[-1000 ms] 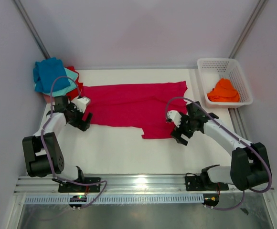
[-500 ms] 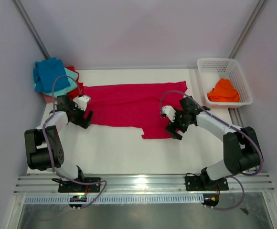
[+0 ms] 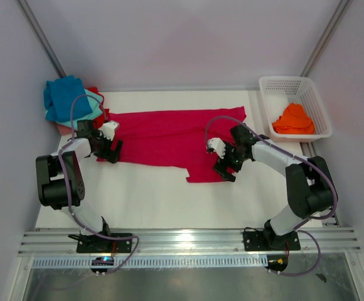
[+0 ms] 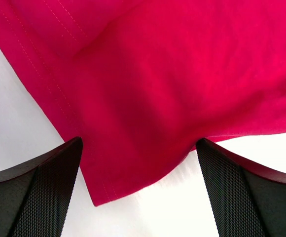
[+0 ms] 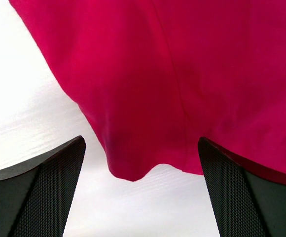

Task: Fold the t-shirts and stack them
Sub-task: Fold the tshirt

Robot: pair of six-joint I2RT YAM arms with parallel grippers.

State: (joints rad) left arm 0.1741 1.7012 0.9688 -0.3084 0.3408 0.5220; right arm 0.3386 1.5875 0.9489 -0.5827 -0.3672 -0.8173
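Observation:
A large crimson t-shirt (image 3: 169,135) lies spread across the white table, folded lengthwise into a band. My left gripper (image 3: 111,145) stands open at its left end; in the left wrist view the shirt's hemmed corner (image 4: 101,190) lies between the wide-apart fingers (image 4: 39,192). My right gripper (image 3: 223,162) is open at the shirt's lower right flap; the right wrist view shows the flap's edge (image 5: 133,170) between the fingers (image 5: 241,197). Neither holds cloth. Blue (image 3: 63,97) and teal (image 3: 94,106) t-shirts are piled at the back left. An orange one (image 3: 293,119) lies in the basket.
A white lattice basket (image 3: 282,84) stands at the back right corner. The pile of tees at the back left overhangs the table's corner. Grey walls close in both sides. A metal rail (image 3: 182,241) with the arm bases runs along the near edge.
Both grippers have moved slightly down onto the crimson shirt's ends: the left to its left corner, the right leftward to its lower right flap. Both stayed open.

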